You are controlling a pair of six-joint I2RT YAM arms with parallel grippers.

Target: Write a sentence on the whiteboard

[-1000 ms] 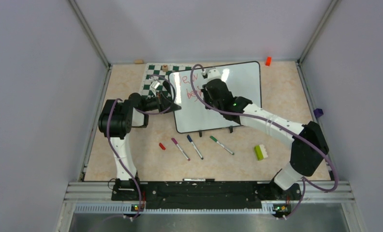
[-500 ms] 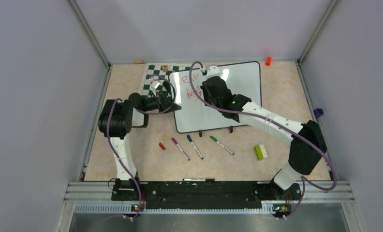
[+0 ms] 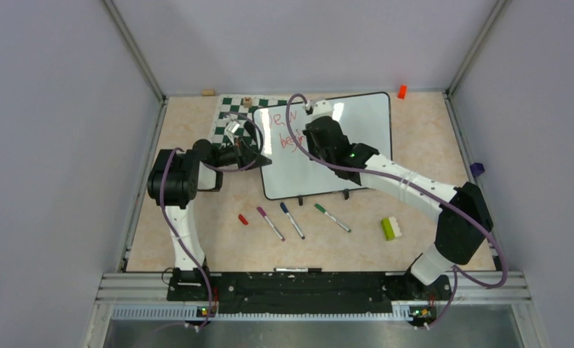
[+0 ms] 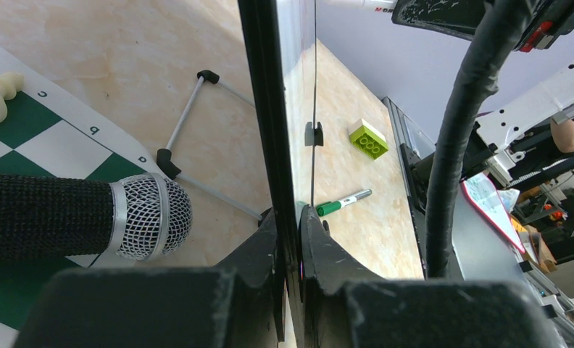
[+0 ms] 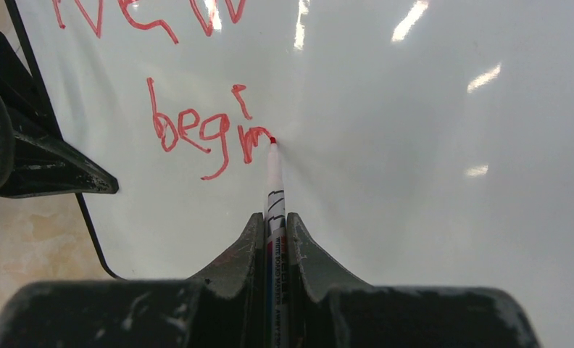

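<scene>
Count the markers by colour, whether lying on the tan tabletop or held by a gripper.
red marker: 1, held in the right gripper
purple marker: 1
blue marker: 1
green marker: 1
Total: 4

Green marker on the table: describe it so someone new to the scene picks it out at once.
Find the large whiteboard in the middle of the table. Three markers lie in front of its near edge. The green marker is the rightmost, nearest the lime brick, green-capped where its neighbours are the blue marker and the purple marker.
</scene>
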